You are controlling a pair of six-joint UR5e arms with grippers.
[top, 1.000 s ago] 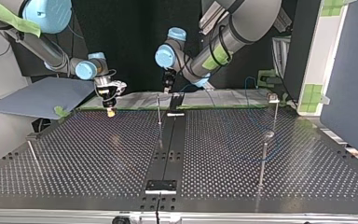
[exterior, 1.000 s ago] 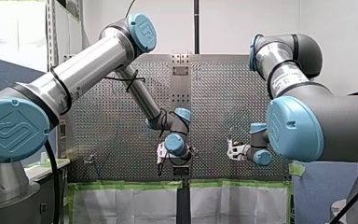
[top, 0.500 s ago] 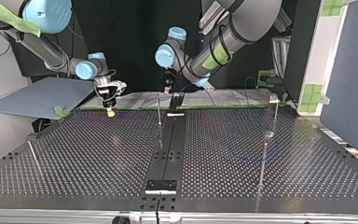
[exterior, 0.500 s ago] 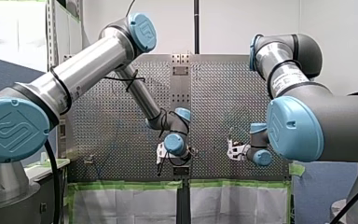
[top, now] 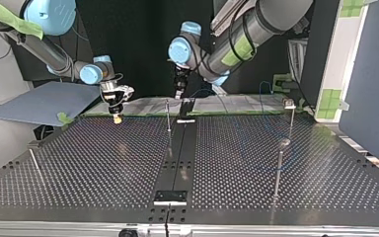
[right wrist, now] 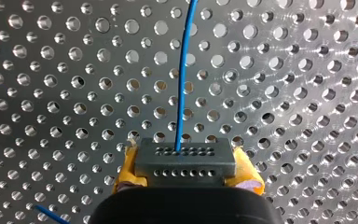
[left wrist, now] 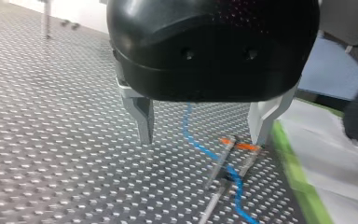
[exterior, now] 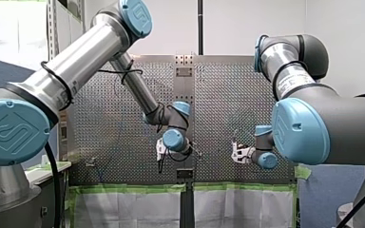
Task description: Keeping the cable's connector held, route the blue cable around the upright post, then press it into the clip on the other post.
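Well left of the middle post [top: 168, 116] in the top view, my right gripper [top: 116, 114] clamps its yellow pads [right wrist: 127, 168] on the connector [right wrist: 184, 161], the blue cable [right wrist: 182, 84] running out from it. Just above that post's top, my left gripper [left wrist: 203, 137] hangs wide open and empty — the cable lies on the table [left wrist: 51, 116] beneath its fingers [left wrist: 142, 116]. Right of the post stand further posts [top: 279, 168], one presumably bearing the clip. Hazards: a closure missing the thin cable, or a pull on slack dragging the connector from the pads.

arms [top: 54, 54] [top: 246, 34]: 2 | posts [top: 168, 116] [top: 290, 118] [top: 278, 170] [top: 34, 163]: 4 | blue cable [right wrist: 182, 79]: 1 | connector [right wrist: 184, 158]: 1
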